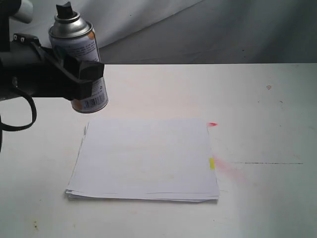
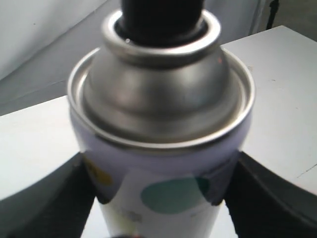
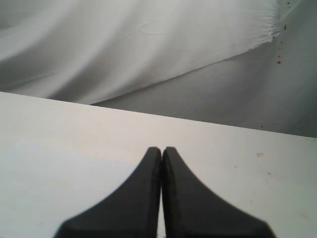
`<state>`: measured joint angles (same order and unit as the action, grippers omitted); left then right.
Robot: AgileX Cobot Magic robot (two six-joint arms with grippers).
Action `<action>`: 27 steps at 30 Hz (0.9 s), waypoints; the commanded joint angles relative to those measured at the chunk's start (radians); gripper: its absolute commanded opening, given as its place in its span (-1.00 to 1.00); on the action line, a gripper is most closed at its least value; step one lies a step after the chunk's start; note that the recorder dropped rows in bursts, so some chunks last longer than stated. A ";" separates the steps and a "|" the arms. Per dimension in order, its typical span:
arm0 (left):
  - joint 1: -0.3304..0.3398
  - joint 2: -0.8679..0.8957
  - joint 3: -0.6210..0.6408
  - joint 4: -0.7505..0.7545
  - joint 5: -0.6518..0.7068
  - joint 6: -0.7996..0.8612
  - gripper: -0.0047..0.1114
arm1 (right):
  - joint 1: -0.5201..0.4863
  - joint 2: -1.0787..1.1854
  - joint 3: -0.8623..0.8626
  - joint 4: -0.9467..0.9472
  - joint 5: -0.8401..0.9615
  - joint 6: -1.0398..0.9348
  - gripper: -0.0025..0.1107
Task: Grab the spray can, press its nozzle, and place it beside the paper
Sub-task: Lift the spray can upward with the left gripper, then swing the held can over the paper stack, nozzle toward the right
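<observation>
The spray can hangs upright in the air above the table's far left, held by my left gripper, whose black fingers clamp its labelled body. Its black nozzle tops the silver dome. The left wrist view shows the can very close, with the nozzle cut off at the frame edge. The paper lies flat on the table in front of the can, with a yellow mark on its right edge. My right gripper is shut and empty over bare table; it is out of the exterior view.
The white table carries a pink stain and a thin dark line right of the paper. A grey-white cloth backdrop hangs behind the table's far edge.
</observation>
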<state>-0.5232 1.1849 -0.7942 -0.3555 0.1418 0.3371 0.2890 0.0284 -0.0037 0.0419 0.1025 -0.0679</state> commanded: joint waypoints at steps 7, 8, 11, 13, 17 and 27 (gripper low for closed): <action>-0.005 -0.008 -0.072 0.069 -0.004 0.009 -0.92 | 0.001 0.000 0.004 -0.005 -0.010 -0.004 -0.96; -0.005 -0.008 -0.072 0.085 -0.006 0.009 -0.92 | 0.001 0.000 0.004 -0.005 -0.010 -0.004 -0.96; -0.005 -0.008 -0.072 0.147 0.000 0.009 -0.92 | 0.001 0.000 0.004 -0.005 -0.010 -0.004 -0.96; -0.005 -0.008 -0.072 0.216 0.007 0.009 -0.92 | 0.001 0.000 0.004 -0.005 -0.010 -0.004 -0.96; -0.005 -0.008 -0.072 0.344 0.024 0.007 -0.92 | 0.001 0.000 0.004 -0.005 -0.010 -0.004 -0.96; -0.046 0.105 -0.072 1.139 0.095 -0.629 -0.92 | 0.001 0.000 0.004 -0.005 -0.010 -0.004 -0.96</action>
<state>-0.5331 1.2484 -0.8530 0.5748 0.2358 -0.0952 0.2890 0.0284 -0.0037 0.0419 0.1025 -0.0679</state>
